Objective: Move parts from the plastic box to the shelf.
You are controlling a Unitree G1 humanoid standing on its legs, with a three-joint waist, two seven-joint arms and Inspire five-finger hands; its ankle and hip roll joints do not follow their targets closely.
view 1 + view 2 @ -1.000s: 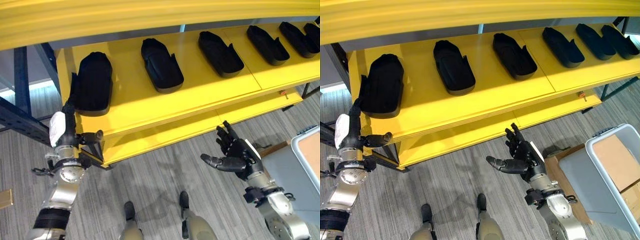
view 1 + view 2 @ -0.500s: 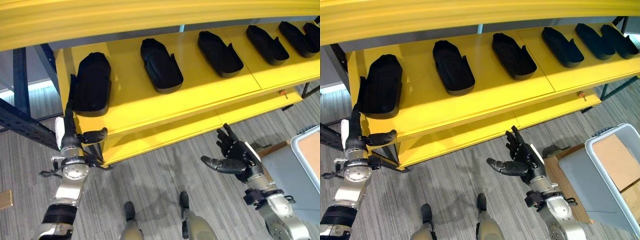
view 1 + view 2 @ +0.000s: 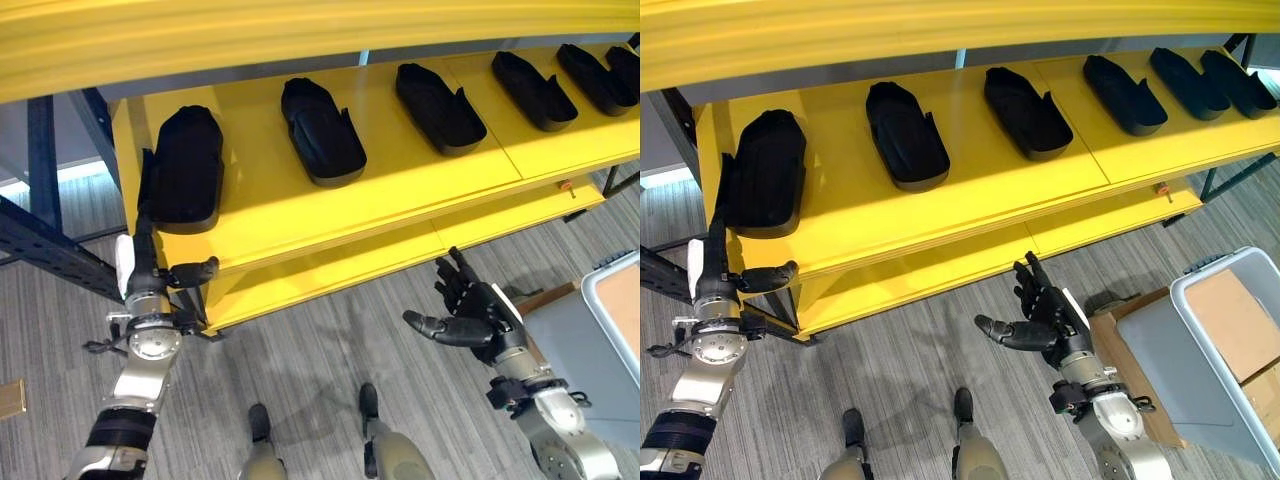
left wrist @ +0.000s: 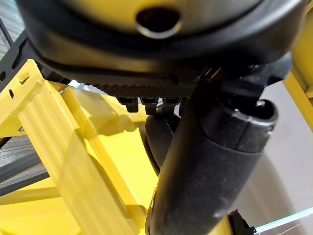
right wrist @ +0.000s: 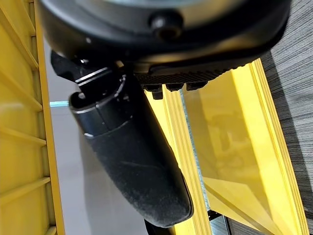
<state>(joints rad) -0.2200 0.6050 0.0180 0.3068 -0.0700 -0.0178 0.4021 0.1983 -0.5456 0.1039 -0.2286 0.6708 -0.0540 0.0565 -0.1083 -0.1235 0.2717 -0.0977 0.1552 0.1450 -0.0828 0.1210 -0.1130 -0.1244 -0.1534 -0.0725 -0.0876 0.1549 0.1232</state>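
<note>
Several black moulded parts lie in a row on the yellow shelf [image 3: 400, 175]; the leftmost part [image 3: 185, 165] is nearest my left hand. My left hand [image 3: 140, 280] is open at the shelf's front left corner, fingers straight up beside that part's left edge, thumb out, holding nothing. In the left wrist view its thumb [image 4: 210, 161] crosses in front of the black part [image 4: 156, 142]. My right hand [image 3: 478, 318] hangs open and empty over the floor, below the shelf's front. The grey plastic box [image 3: 1230, 340] stands at the far right, beyond the right hand.
A dark blue upright post [image 3: 42, 150] and its brace stand left of the shelf. A lower yellow shelf board [image 3: 400, 255] juts out under the upper one. A brown cardboard box [image 3: 1120, 350] sits beside the plastic box. Grey floor lies between the hands.
My left hand has dropped a little and turned, so its fingers now stand straight along the leftmost part's edge. The right hand has hardly moved.
</note>
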